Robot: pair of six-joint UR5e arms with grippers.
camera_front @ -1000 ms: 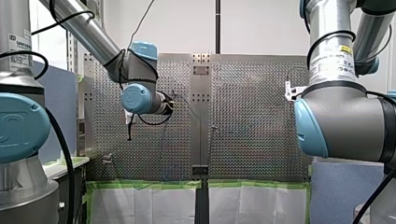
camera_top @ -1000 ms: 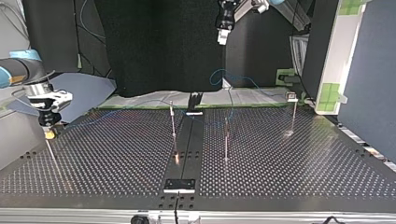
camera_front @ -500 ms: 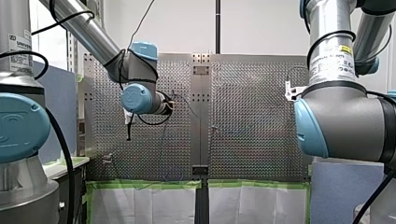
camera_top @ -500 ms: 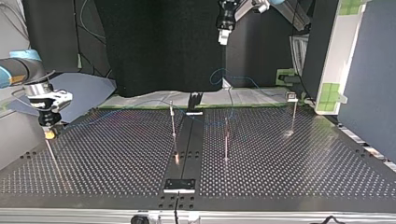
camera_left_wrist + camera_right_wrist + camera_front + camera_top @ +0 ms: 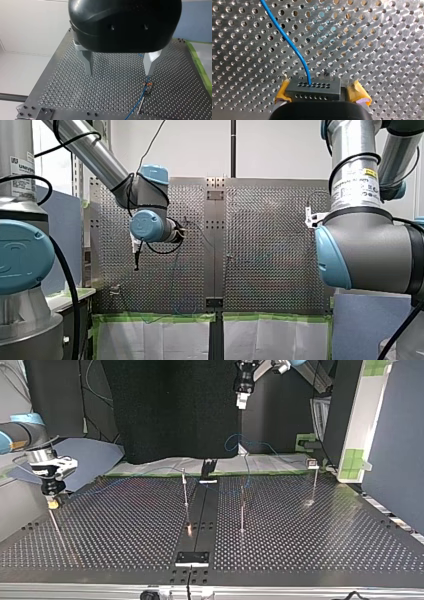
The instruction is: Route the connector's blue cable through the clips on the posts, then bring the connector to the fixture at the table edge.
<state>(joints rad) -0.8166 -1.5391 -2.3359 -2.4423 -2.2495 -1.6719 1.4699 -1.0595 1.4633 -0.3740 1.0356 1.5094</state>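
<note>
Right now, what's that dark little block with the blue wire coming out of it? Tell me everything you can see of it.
The connector is a dark, rectangular block, plastic by its look, with rows of small round holes on two faces. The blue cable leaves one hole and curves away over the perforated table. My right gripper holds it, jaws shut on its two ends, a yellow pad against each.

My left gripper (image 5: 242, 404) has drifted slightly toward the top view's right, perhaps rising.
</note>
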